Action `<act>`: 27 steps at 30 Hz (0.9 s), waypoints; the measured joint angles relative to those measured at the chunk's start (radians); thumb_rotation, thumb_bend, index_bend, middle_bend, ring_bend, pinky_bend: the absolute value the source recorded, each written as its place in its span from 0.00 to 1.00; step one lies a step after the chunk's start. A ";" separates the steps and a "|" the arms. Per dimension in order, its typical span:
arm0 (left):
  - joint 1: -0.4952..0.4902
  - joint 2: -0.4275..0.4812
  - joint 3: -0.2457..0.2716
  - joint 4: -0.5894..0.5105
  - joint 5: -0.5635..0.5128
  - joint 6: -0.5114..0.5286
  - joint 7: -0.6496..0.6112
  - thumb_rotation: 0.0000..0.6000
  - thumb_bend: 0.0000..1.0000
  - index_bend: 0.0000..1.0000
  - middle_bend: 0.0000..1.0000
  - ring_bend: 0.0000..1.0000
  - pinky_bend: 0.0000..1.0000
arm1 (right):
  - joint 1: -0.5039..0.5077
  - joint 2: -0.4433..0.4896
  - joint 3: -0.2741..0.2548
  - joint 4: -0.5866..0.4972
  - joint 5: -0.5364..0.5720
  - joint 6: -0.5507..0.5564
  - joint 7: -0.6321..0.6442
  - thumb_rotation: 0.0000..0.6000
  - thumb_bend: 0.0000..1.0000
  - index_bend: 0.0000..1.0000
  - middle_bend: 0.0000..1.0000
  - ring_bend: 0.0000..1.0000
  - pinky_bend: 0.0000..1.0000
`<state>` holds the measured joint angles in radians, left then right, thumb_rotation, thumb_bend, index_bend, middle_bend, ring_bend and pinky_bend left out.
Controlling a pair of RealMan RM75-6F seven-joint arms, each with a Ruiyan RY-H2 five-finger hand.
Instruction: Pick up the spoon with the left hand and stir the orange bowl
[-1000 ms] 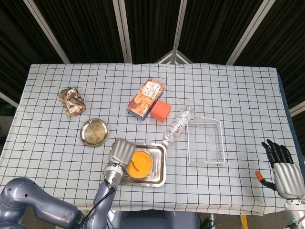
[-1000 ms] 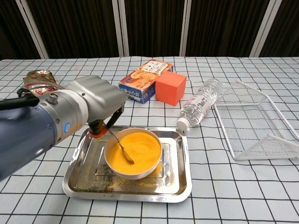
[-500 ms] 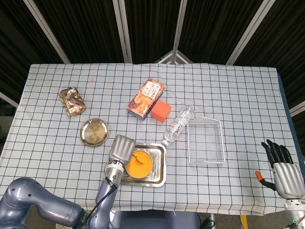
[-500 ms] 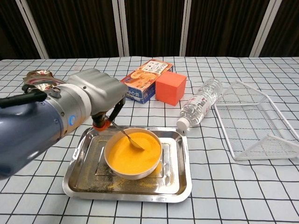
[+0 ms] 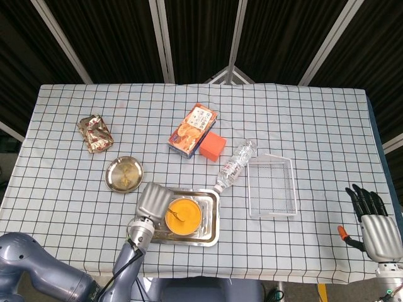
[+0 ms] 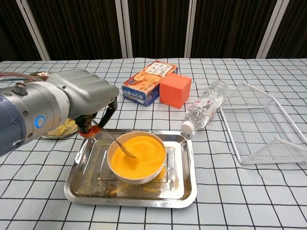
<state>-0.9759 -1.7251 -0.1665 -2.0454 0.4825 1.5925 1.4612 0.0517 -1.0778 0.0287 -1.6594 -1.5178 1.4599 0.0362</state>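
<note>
An orange bowl (image 6: 137,156) (image 5: 183,216) full of orange powder sits in a steel tray (image 6: 182,190) (image 5: 213,231) near the table's front edge. My left hand (image 6: 79,98) (image 5: 151,201) is at the bowl's left side and grips a metal spoon (image 6: 120,146) by its handle. The spoon slants down to the right, its tip resting in the powder left of the bowl's centre. My right hand (image 5: 373,225) hangs off the table's right front corner with fingers spread and nothing in them.
A gold saucer (image 5: 123,174) lies left of the tray. Behind it are a snack box (image 6: 149,82), an orange cube (image 6: 175,90) and a lying water bottle (image 6: 206,110). A white wire basket (image 6: 261,123) stands at the right, a foil packet (image 5: 95,133) far left.
My left hand has shifted left and toward the table's front edge. The spoon tip has swept through the powder to the bowl's left-centre part.
</note>
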 measured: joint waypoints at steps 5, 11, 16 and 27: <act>0.006 0.012 0.016 -0.004 -0.020 -0.016 -0.020 1.00 0.79 0.88 1.00 0.91 0.96 | 0.000 0.000 0.000 -0.002 0.000 0.000 -0.001 1.00 0.36 0.00 0.00 0.00 0.00; -0.004 -0.025 0.019 0.033 -0.045 -0.039 -0.030 1.00 0.79 0.88 1.00 0.91 0.96 | 0.001 0.002 0.001 0.000 0.004 -0.002 0.005 1.00 0.36 0.00 0.00 0.00 0.00; -0.016 -0.064 0.011 0.067 -0.062 -0.040 -0.034 1.00 0.79 0.88 1.00 0.91 0.96 | 0.002 0.003 0.001 0.001 0.002 -0.004 0.010 1.00 0.36 0.00 0.00 0.00 0.00; -0.038 -0.106 -0.039 0.136 -0.080 -0.033 -0.053 1.00 0.79 0.88 1.00 0.91 0.96 | 0.003 0.004 0.001 -0.001 0.004 -0.007 0.013 1.00 0.36 0.00 0.00 0.00 0.00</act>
<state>-1.0141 -1.8311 -0.2051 -1.9094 0.4027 1.5598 1.4081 0.0542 -1.0738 0.0293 -1.6608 -1.5140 1.4526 0.0496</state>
